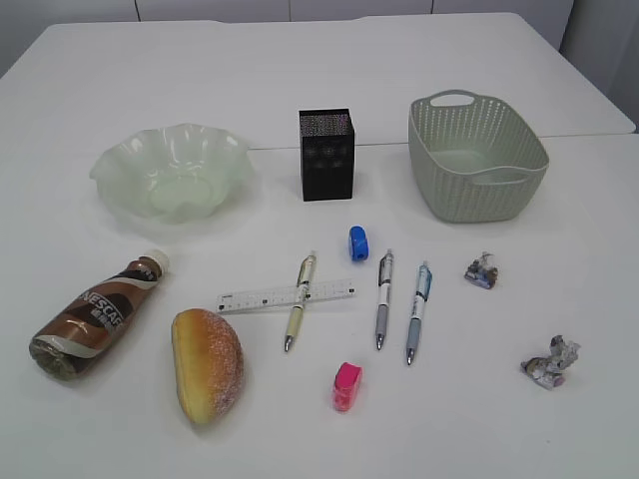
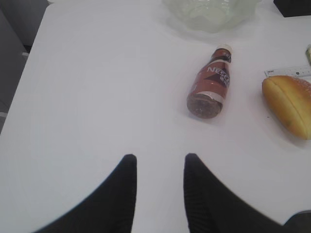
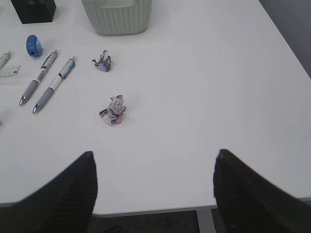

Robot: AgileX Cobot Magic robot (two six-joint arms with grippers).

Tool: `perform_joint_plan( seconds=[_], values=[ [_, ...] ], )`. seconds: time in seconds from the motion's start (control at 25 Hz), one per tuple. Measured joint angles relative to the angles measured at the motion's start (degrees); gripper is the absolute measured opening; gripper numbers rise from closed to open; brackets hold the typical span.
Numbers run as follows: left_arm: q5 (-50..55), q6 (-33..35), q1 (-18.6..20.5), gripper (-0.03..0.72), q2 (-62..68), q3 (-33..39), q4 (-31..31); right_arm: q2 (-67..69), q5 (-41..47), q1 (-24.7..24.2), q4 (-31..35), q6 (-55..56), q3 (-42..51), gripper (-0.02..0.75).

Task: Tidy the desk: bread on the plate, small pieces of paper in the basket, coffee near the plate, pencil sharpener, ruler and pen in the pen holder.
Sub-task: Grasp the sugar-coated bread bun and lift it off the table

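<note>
On the white desk [image 1: 150, 80] lie the bread [image 1: 207, 364], the coffee [image 1: 95, 317] on its side, the ruler [image 1: 287, 296] crossing one pen [image 1: 300, 314], and two more pens [image 1: 383, 297] [image 1: 418, 311]. A blue pencil sharpener [image 1: 358, 242] and a pink one [image 1: 346, 386] are nearby. Two small pieces of paper [image 1: 481, 270] [image 1: 551, 362] sit at the right. Behind stand the empty plate [image 1: 120, 160], pen holder [image 1: 326, 155] and basket [image 1: 469, 195]. My left gripper [image 2: 159, 160] hovers open and empty, short of the coffee [image 2: 210, 82]. My right gripper [image 3: 154, 158] is wide open and empty, short of a paper ball [image 3: 112, 110].
The desk's near edge shows under my right gripper, with dark floor below it. The desk's left edge runs along the left of the left wrist view. Neither arm appears in the exterior view.
</note>
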Motion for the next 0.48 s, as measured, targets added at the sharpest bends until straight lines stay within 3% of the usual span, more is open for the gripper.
perform_joint_plan(
  seconds=[0.48],
  values=[
    [0.0, 0.0, 0.0, 0.237, 0.0, 0.0, 0.0, 0.0, 0.0, 0.0, 0.0, 0.0, 0.0, 0.574]
  ],
)
